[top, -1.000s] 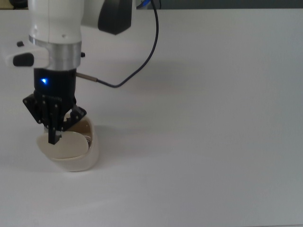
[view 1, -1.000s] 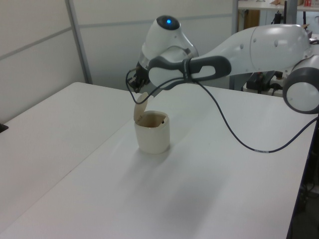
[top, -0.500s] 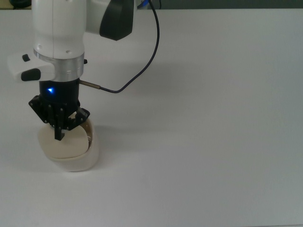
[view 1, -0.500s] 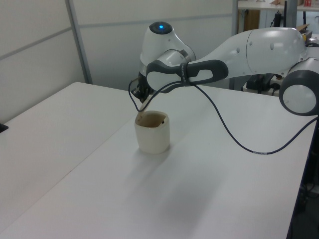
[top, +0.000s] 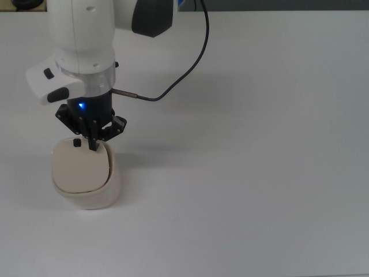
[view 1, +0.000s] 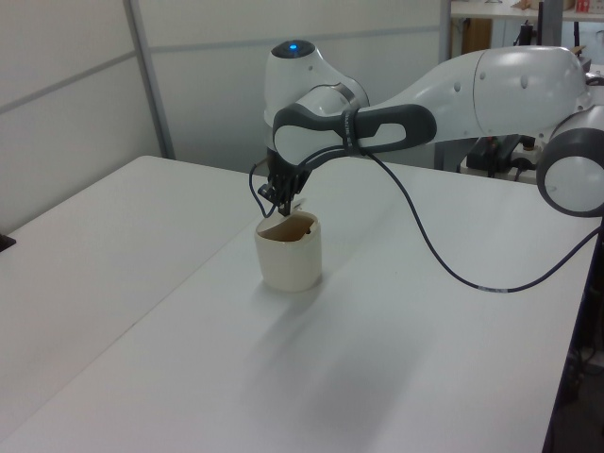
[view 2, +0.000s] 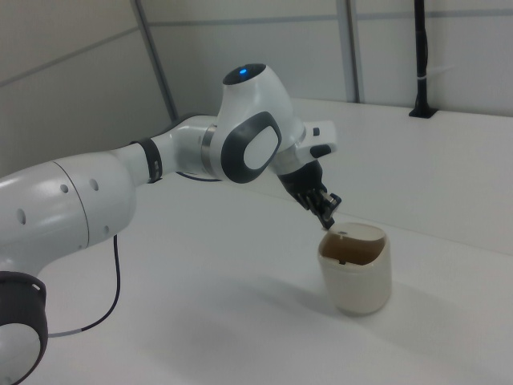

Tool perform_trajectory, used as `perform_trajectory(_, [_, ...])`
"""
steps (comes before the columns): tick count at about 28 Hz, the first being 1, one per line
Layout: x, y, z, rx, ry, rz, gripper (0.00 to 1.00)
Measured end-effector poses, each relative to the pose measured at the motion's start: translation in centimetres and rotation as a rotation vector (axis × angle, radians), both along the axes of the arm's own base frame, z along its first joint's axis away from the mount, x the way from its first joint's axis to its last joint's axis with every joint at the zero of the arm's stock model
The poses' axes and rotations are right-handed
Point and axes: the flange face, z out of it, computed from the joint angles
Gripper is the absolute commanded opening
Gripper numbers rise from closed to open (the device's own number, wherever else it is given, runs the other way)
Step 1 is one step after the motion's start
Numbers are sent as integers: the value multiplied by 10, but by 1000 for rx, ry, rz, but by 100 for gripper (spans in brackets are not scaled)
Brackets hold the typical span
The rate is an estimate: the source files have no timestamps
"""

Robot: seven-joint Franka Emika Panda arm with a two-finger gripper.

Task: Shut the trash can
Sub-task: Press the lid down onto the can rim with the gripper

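Top view — smooth rounded-square trash can point(top: 83, 179), cream plastic.

Trash can point(top: 86, 176) lid point(top: 79, 166), raised upright 1 s ago, is now partly lowered, still tilted over the opening, black mark showing on top in top view. Gripper point(top: 92, 142) moved off the lid's middle toward top view's upper right, w/ tips at the lid's edge by the mark.
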Motion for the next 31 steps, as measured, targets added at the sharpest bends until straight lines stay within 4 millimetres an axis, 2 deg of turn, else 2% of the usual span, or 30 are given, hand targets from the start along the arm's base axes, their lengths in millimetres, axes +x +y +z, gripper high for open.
perform_trajectory(10, [-3,-1,-26,0,50,16,0])
perform_trajectory(19, [-5,-15,-45,14,82,-8,0])
perform_trajectory(31, [-6,-25,-48,76,76,-44,0])
